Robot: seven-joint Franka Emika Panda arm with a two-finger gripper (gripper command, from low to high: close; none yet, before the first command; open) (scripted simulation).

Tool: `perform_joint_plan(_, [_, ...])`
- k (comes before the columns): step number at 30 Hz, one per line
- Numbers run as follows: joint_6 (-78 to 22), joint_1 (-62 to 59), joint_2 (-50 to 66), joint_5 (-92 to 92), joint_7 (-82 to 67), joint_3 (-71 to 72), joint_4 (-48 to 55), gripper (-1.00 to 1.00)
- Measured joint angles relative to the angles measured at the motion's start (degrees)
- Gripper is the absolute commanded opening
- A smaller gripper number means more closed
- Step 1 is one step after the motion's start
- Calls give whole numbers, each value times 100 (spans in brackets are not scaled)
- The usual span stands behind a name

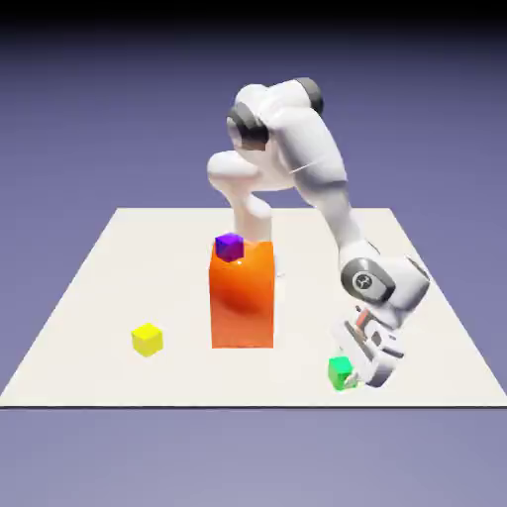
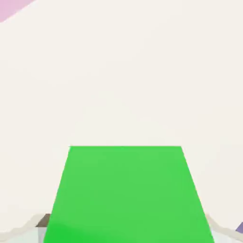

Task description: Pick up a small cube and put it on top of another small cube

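Note:
A small green cube [image 1: 342, 372] sits low over the table near its front edge, at the exterior view's right. My gripper [image 1: 353, 375] reaches down onto it, tilted, with its fingers on either side. The hand view shows the green cube [image 2: 128, 194] large between the fingertips [image 2: 44, 221], filling the gap, so the gripper [image 2: 130, 237] is shut on it. I cannot tell whether the cube still touches the table. A small yellow cube [image 1: 147, 340] lies at the front left. A small purple cube [image 1: 230, 247] rests on a tall orange block [image 1: 243, 302].
The tall orange block stands mid-table, left of my arm. The white table [image 1: 119, 267] ends just in front of the green cube. Pale tabletop [image 2: 118, 71] fills the hand view beyond the cube.

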Motion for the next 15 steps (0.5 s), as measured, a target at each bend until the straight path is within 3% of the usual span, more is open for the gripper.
perform_joint_plan(5, [46, 546, -909, 78, -939, 877, -519, -100])
perform_joint_plan(9, [316, 640, -287, -632, -526, 450, -449, -100])
perform_joint_plan(10, [395, 668, -104, -841, -404, 325, -428, 100])
perform_joint_plan(15, [129, 574, -726, -147, -810, 751, -498, 100])
